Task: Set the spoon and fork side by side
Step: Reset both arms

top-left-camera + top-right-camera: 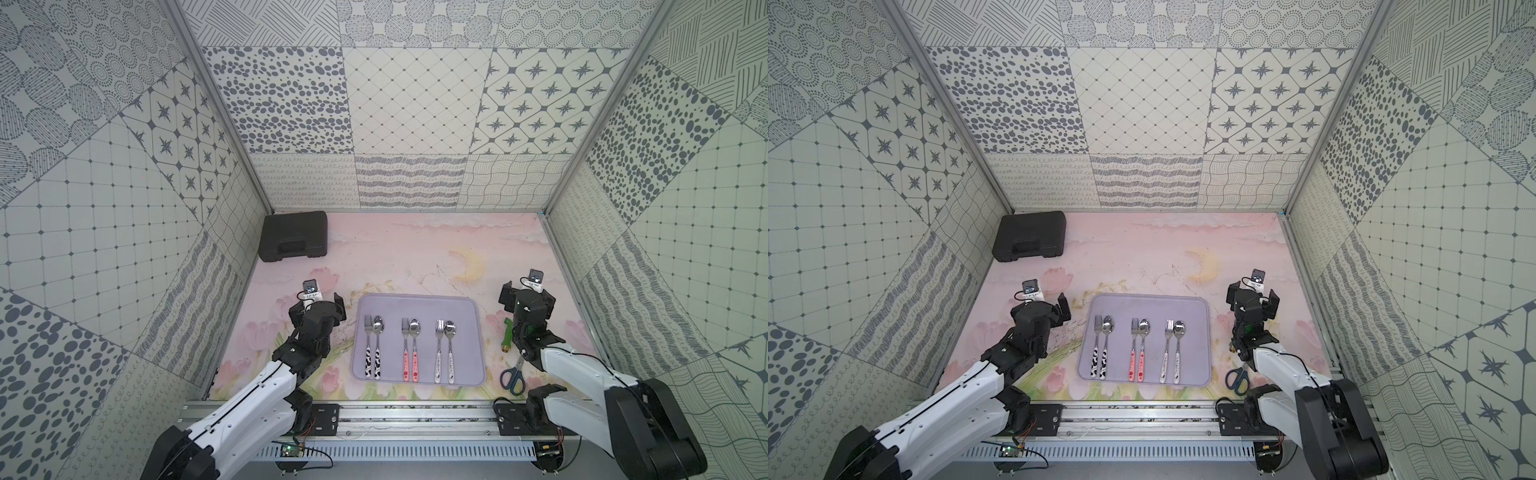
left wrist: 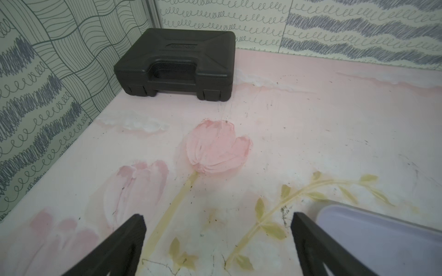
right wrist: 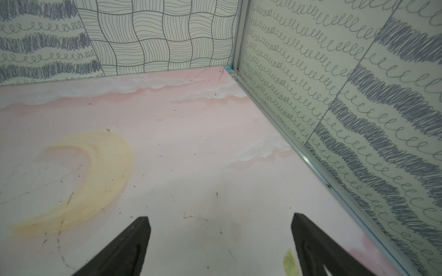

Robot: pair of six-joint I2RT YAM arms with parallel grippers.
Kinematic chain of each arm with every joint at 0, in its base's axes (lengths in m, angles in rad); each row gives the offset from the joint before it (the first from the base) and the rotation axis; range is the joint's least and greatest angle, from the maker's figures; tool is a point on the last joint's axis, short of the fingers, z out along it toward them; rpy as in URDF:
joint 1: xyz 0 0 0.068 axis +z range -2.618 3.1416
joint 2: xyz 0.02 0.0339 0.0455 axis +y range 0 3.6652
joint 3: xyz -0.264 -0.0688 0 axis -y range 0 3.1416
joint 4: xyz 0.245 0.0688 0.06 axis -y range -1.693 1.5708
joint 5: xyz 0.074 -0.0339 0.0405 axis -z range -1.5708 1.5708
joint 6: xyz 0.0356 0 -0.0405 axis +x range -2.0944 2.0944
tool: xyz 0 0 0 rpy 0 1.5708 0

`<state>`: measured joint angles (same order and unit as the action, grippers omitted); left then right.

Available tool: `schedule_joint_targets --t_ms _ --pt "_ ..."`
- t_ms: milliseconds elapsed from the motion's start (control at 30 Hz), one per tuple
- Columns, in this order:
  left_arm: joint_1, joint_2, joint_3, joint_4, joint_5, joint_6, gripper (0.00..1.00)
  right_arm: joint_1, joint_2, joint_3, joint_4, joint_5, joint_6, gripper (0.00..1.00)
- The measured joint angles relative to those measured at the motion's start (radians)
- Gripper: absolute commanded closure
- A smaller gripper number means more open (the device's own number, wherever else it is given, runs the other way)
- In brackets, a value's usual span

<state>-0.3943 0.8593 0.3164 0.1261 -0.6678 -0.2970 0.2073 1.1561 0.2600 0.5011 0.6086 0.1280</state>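
**Left gripper** (image 2: 217, 217): jaws spread wide with nothing between them. Its wrist view shows only the black fingertips (image 2: 134, 239). Of the lilac tray (image 2: 358, 234) that view catches a single corner, and the contents are cut off.

**Right gripper** (image 3: 220, 217): likewise released and empty, over bare painted table (image 3: 191, 143) near the side wall.

In both top views the grippers stand on either side of the tray, apart from it.

**Partly hidden items:** Beside the right arm lies a green object (image 1: 508, 334) with a brass-coloured end. It is partly hidden by the arm and hard to identify. The scissors (image 1: 516, 369) show their blue-grey handles, but the blades are mostly covered by the same arm.

**Tray contents:** The tray holds three fork-and-spoon pairs. In each pair the two lie side by side, fork on the left, heads toward the back wall.
- cow-print fork (image 1: 368, 357) and cow-print spoon (image 1: 377, 357)
- red fork (image 1: 405, 361) and red spoon (image 1: 414, 361)
- white fork (image 1: 438, 363) and white spoon (image 1: 450, 363)

**Far-left corner:** a closed black case (image 1: 293, 237).
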Motion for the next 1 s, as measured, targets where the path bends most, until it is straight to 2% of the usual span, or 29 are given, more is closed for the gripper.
schedule_joint_targets --t_ms 300,567,733,1000 --pt "0.140 0.363 -0.013 0.333 0.098 0.126 0.01 -0.044 0.263 0.054 0.269 -0.076 -0.039 0.03" --pt "0.259 0.545 -0.005 0.557 0.282 0.194 0.01 -0.072 0.399 0.082 0.386 -0.231 -0.085 0.03" --pt "0.311 0.666 0.049 0.619 0.403 0.215 0.01 -0.106 0.404 0.105 0.360 -0.299 -0.083 0.03" --pt "0.344 0.706 0.084 0.659 0.514 0.220 0.01 -0.111 0.404 0.108 0.361 -0.329 -0.084 0.03"
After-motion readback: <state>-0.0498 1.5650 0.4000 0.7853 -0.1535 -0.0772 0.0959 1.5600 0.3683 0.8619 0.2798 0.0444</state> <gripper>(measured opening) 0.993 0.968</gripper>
